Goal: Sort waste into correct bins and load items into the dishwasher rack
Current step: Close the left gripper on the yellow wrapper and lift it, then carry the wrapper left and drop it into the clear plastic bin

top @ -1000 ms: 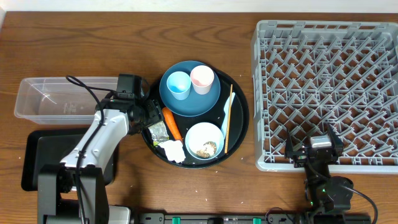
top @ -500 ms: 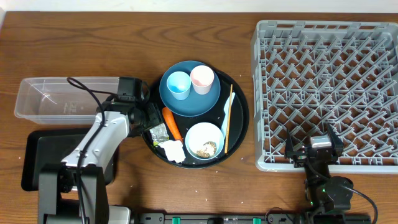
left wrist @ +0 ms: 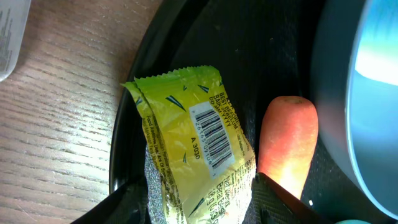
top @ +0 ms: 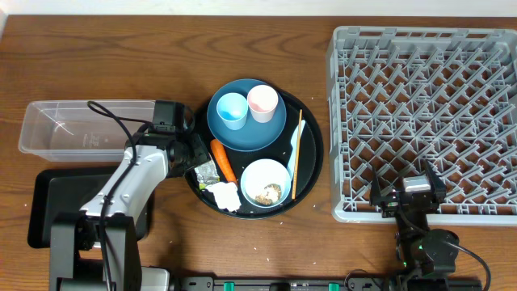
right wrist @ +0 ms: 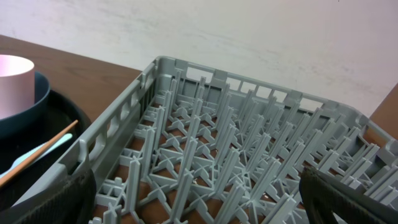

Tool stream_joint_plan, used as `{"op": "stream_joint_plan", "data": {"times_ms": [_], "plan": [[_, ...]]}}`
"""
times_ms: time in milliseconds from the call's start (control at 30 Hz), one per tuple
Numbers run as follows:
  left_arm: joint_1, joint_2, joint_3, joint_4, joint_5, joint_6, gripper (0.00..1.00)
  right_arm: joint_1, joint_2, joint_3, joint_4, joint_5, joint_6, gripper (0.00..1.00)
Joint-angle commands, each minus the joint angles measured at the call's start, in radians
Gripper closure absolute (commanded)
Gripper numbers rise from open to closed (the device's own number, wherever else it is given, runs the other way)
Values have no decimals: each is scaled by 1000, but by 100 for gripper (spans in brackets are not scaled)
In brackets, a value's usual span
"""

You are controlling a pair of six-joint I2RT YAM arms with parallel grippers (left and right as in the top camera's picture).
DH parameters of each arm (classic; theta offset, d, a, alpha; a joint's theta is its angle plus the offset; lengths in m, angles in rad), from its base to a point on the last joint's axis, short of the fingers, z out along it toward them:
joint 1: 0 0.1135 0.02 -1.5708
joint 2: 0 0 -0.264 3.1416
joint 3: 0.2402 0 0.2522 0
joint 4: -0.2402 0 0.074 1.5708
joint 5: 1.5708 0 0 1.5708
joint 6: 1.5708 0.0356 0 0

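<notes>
Overhead, my left pincer (top: 197, 157) stood at the tray (top: 310, 174) rim by the wrapper (top: 204, 170) and carrot (top: 223, 160), left wrist, fingers (left wrist: 283, 202) flanked the wrapper, grip I could not tell, right wrist, right pincer (right wrist: 199, 202) spread before the rack (right wrist: 217, 143).

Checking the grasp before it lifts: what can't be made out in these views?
- Left wrist: the yellow-green wrapper runs off the bottom edge, so whether the left gripper touches it is unclear.
- Overhead: that gripper's fingertips are hidden under the left arm.
- Overhead: the food scraps in the white bowl are too small to identify.
- Overhead: that arm also covers part of the shallow black tray.
</notes>
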Motion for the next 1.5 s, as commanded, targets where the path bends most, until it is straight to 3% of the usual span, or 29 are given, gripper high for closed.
{"op": "stream_joint_plan", "data": {"times_ms": [0, 233, 467, 567, 600, 633, 900, 1300, 1467], "plan": [[-2, 9, -14, 14, -13, -5, 45, -6, -4, -2, -3, 3, -5, 1], [-2, 9, -40, 66, -13, -9, 46, -6, -4, -2, -3, 3, -5, 1], [-2, 9, -39, 71, -12, -8, 67, -6, -4, -2, -3, 3, -5, 1], [-2, 8, -39, 71, -12, -8, 81, -6, -4, -2, -3, 3, -5, 1], [-2, 8, -39, 71, -8, -8, 93, -6, -4, -2, -3, 3, -5, 1], [-2, 7, -39, 71, -5, -8, 94, -6, -4, -2, -3, 3, -5, 1], [-2, -73, -25, 40, -5, -8, 94, -6, -4, -2, -3, 3, -5, 1], [6, -399, 52, -2, -15, -6, 94, -6, -4, -2, -3, 3, -5, 1], [42, -502, 59, 42, -134, 44, 94, -6, -4, -2, -3, 3, -5, 1]]}}
